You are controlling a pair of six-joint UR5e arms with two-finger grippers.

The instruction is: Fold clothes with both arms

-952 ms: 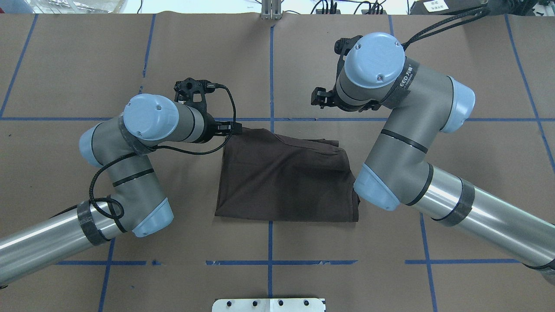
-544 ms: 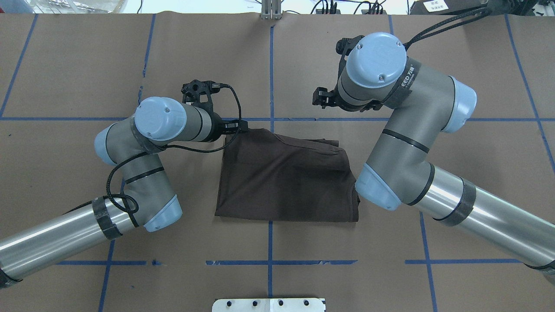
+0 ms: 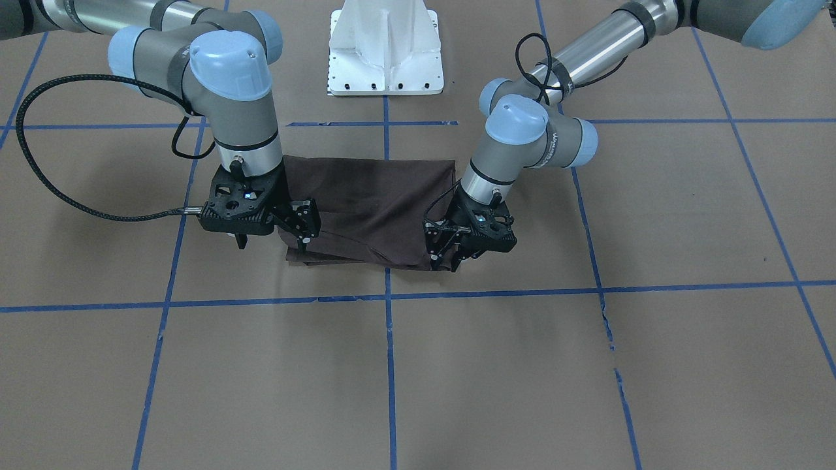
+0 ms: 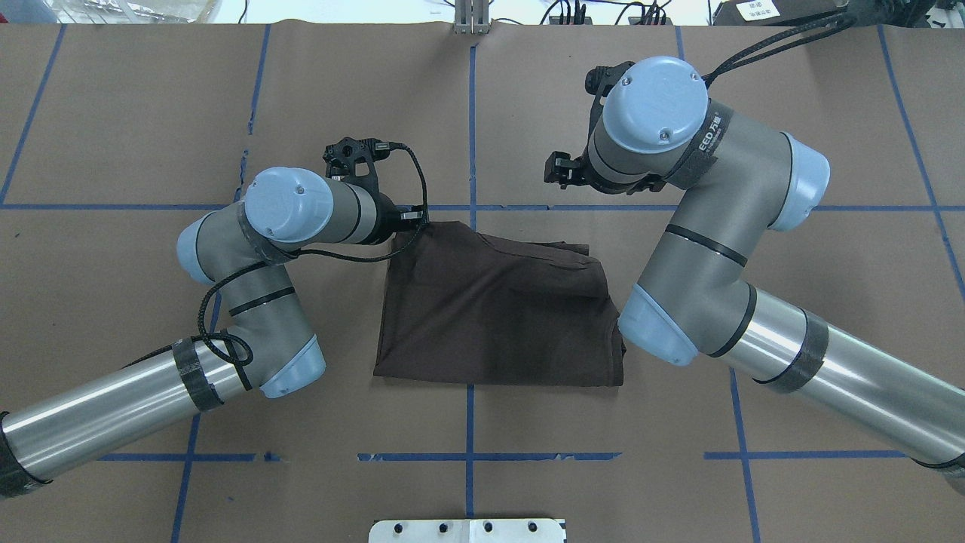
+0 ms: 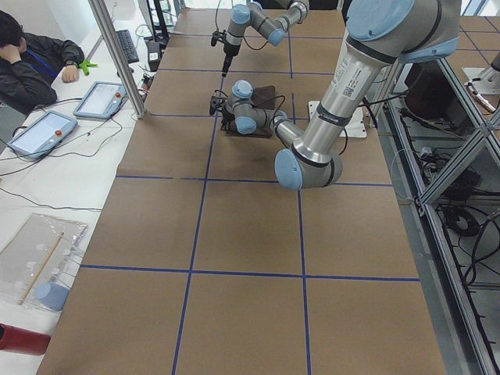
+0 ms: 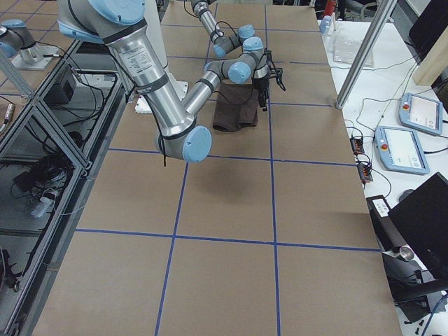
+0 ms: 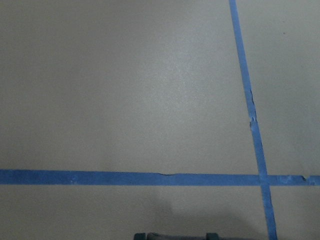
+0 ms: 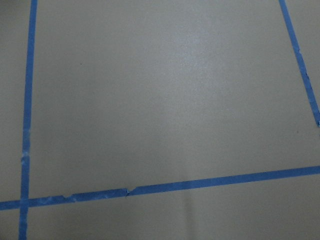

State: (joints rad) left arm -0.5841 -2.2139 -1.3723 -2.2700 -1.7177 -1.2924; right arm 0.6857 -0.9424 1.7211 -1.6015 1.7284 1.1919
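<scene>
2 hands along far edge of T-shirt (image 4: pixel 497 309): left hand (image 3: pixel 448 260) closing on 1 corner, right hand (image 3: pixel 272 243) spread.

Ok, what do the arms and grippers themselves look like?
Both alike: the left arm and right arm have polished silver tubes, matt grey joint housings, light blue caps and black tape bands. Black cables loop outside each; white lettering marks the wrist links. The left gripper and right gripper are black, open-framed, two-fingered.
</scene>
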